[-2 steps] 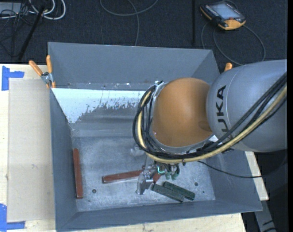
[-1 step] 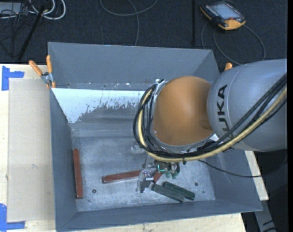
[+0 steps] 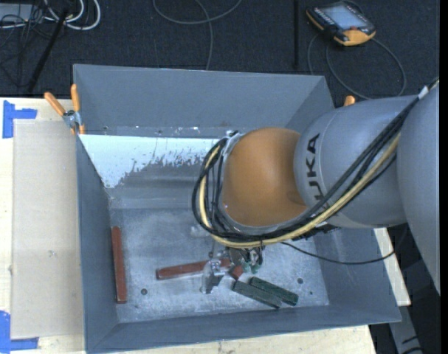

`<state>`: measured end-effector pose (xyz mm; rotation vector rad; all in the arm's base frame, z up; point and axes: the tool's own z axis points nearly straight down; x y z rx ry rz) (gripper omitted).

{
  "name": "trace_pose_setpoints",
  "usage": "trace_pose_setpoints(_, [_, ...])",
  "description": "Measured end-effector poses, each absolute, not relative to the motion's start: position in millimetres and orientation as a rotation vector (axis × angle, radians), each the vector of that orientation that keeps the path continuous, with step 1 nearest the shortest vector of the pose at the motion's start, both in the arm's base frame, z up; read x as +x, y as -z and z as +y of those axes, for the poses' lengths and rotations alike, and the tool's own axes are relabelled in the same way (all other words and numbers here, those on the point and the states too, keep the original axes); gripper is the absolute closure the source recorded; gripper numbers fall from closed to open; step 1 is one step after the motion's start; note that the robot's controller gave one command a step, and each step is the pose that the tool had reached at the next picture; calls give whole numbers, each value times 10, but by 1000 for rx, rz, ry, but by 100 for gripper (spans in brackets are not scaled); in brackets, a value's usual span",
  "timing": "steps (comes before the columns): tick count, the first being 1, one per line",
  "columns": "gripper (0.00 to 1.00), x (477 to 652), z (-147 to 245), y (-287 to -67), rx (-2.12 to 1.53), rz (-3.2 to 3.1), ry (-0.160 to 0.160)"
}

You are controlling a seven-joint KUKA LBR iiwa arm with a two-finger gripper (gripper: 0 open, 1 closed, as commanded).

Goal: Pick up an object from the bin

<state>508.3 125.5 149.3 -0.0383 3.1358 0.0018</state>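
Observation:
My gripper [image 3: 218,273] is low over the bin floor near the front, showing just under the arm's orange cover. A reddish-brown flat stick [image 3: 181,271] lies crosswise on the floor, and its right end reaches the gripper. A dark green bar [image 3: 266,291] lies slanted just to the right of the gripper, close to the front wall. Whether the gripper touches the stick's end is hidden.
A second reddish-brown stick [image 3: 119,264] lies lengthwise along the bin's left wall, well away from the gripper. The arm and its cables cover the right half of the bin.

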Motion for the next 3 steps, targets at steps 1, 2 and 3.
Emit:
trace_pose_setpoints(1, [100,5350,1096,-775,23,3134,-5])
trace_pose_setpoints(2, [100,5350,1096,-775,24,3134,-5])
trace_pose_setpoints(3, [100,5227,920,-2723,-102,3141,0])
